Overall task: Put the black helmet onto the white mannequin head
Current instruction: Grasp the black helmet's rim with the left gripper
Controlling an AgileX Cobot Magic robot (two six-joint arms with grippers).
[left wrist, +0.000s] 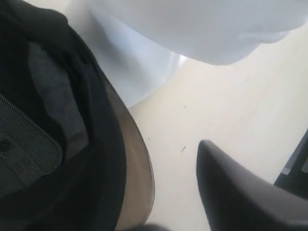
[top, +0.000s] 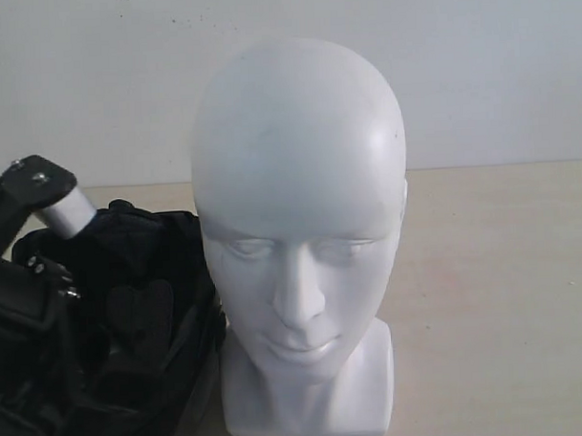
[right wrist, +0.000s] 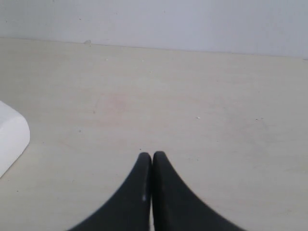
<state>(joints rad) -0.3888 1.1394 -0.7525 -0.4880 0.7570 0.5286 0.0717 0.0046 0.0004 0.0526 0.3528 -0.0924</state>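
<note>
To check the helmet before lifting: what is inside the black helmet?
Inside the black helmet, black padded lining and a mesh panel are visible. The left arm covers part of the interior, so anything there is hidden.

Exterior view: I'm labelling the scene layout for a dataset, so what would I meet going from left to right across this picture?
left arm → black helmet → white mannequin head → bare stretch of table
</note>
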